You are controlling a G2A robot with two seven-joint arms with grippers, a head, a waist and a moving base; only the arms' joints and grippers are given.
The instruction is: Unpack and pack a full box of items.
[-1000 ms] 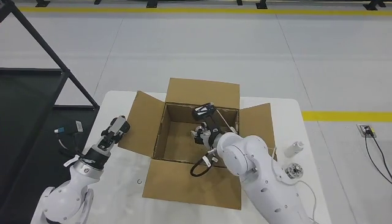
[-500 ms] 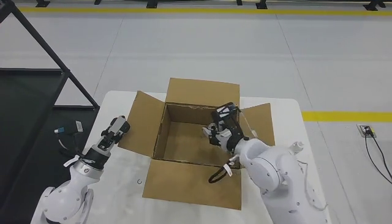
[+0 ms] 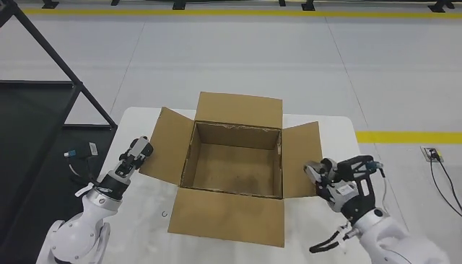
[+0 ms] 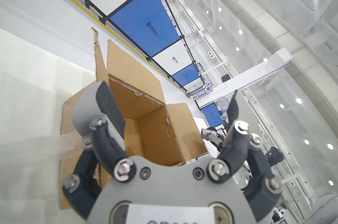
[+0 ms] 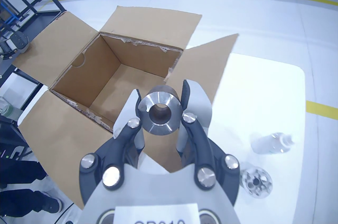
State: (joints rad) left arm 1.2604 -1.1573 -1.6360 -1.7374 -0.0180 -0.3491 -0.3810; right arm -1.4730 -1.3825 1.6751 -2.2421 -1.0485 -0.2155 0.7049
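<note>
An open cardboard box (image 3: 190, 164) stands mid-table with its four flaps spread and its bare floor showing. My right gripper (image 3: 323, 172) hangs over the outer edge of the box's right flap, shut on a metal cylinder (image 5: 159, 113) with a bored centre, which sits between the fingers (image 5: 186, 93). The box (image 5: 79, 51) lies beyond it in the right wrist view. My left gripper (image 3: 137, 151) is open beside the left flap, holding nothing. In the left wrist view its fingers (image 4: 105, 103) frame the box (image 4: 158, 119) and the far-off cylinder (image 4: 207, 134).
On the white table's right side lie a small clear bottle (image 5: 272, 143) and a metal flanged disc (image 5: 256, 181). A black rack (image 3: 43, 120) stands left of the table.
My right gripper has lifted the metal cylinder out of the box and carried it right, past the right flap. The left arm has stayed still.
</note>
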